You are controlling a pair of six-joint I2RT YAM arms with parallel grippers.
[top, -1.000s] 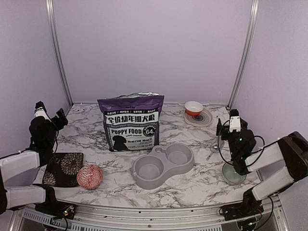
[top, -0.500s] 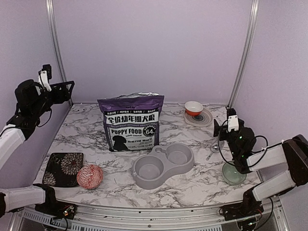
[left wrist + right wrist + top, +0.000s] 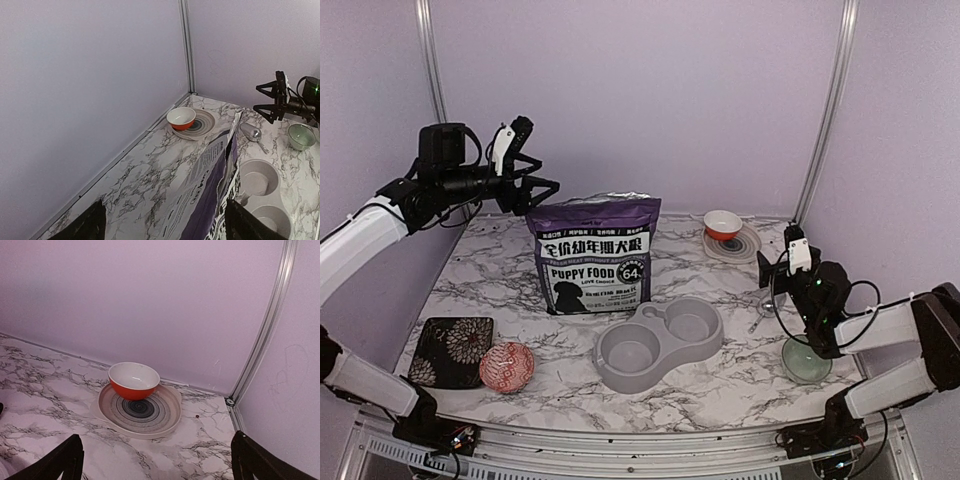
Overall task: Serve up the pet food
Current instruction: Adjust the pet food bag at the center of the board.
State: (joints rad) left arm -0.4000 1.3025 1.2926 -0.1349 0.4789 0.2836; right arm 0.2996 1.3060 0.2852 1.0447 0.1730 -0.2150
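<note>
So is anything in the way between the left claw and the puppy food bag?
Nothing visible is. The left claw hovers open up in the air near the top of the purple bag, with only empty air between them.

Left end effector (image 3: 542, 190) high, right end effector (image 3: 773, 262) low, jaws of both apart.

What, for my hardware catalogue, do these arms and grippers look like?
The left arm and right arm have white shells between black joints. The left gripper and right gripper are black, with open-frame fingers and a white block at the wrist. Black cables loop beside the right arm.
</note>
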